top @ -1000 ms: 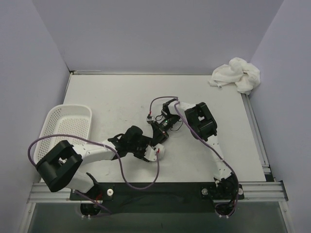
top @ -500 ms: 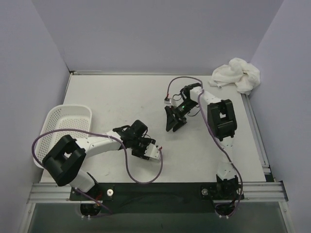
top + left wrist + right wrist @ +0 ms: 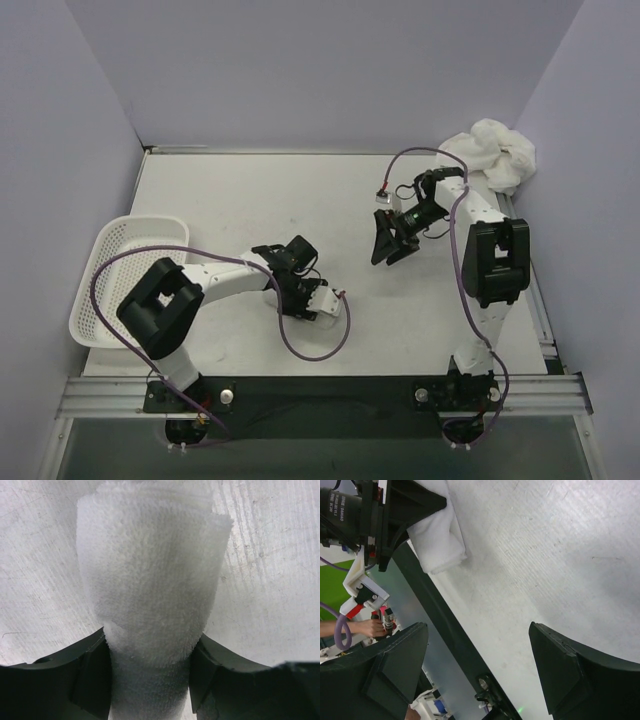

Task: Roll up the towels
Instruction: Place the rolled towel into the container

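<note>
White terry, wound into a plump, fuzzy cylinder: that was the rolled towel [image 3: 150, 580], pinched across its lower part by my left claw [image 3: 318, 298], low over the near middle of the bench [image 3: 240, 200]. Its outer flap lay smooth and its top edge showed stacked layers, so I judged this roll finished and the step in hand to be putting it away. The perforated plastic basket [image 3: 146, 219] at the left edge looked the likely place for it, which would call for a swing leftward without loosening the squeeze, since soft pile like this could unwind. My right claw [image 3: 477, 645] hung spread and held nothing, over bare bench toward the far right. Beyond it the heap of towels [image 3: 488, 152] sat crumpled in the far right corner, lumpy and shapeless. I reckoned that arm would need to reach farther, catch one loose edge and drag it out flat on the scuffed, pale bench before any new roll could begin.
</note>
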You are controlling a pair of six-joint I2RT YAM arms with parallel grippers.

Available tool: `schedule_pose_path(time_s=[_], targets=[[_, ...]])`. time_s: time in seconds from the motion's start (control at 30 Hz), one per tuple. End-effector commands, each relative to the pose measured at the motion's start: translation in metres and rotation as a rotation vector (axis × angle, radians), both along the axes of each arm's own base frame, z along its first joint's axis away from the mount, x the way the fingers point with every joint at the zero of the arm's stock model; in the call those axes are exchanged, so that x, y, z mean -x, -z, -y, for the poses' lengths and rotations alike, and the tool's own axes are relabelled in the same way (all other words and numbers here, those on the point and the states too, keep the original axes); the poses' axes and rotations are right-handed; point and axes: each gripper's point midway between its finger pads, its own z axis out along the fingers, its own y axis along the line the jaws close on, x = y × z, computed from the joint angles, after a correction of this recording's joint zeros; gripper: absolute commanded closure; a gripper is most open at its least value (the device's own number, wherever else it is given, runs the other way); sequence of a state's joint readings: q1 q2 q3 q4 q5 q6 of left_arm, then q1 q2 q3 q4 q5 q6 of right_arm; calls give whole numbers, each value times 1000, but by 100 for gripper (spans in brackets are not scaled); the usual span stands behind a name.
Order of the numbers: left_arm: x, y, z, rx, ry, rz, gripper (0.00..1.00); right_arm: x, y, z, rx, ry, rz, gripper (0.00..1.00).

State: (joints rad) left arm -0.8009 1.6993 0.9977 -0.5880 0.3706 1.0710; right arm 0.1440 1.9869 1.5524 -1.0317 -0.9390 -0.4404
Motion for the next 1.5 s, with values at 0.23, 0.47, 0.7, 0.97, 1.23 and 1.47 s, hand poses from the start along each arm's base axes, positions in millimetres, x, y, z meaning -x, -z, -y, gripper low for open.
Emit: schedule_pose_path(time_s=[0.23, 0.47, 0.7, 0.97, 1.23, 1.47], targets=[[14, 3, -44, -112, -158, -177, 88, 15, -17, 12, -17, 20, -2, 15], [-26, -80, -68, -13, -221, -197, 100, 12, -19, 12, -28, 32, -1, 15], [-97, -162, -135, 80, -386, 36, 100, 14, -16, 12, -27, 31, -13, 16], [-116, -194, -269, 64, -484, 131, 100, 7, -13, 8, -31, 45, -43, 16], [-120, -165, -346, 36, -516, 118, 100, 10, -4, -2, -16, 22, -83, 16], [-132, -125, -359, 30, -454, 77, 100, 13, 1, -5, 6, 9, -103, 16]])
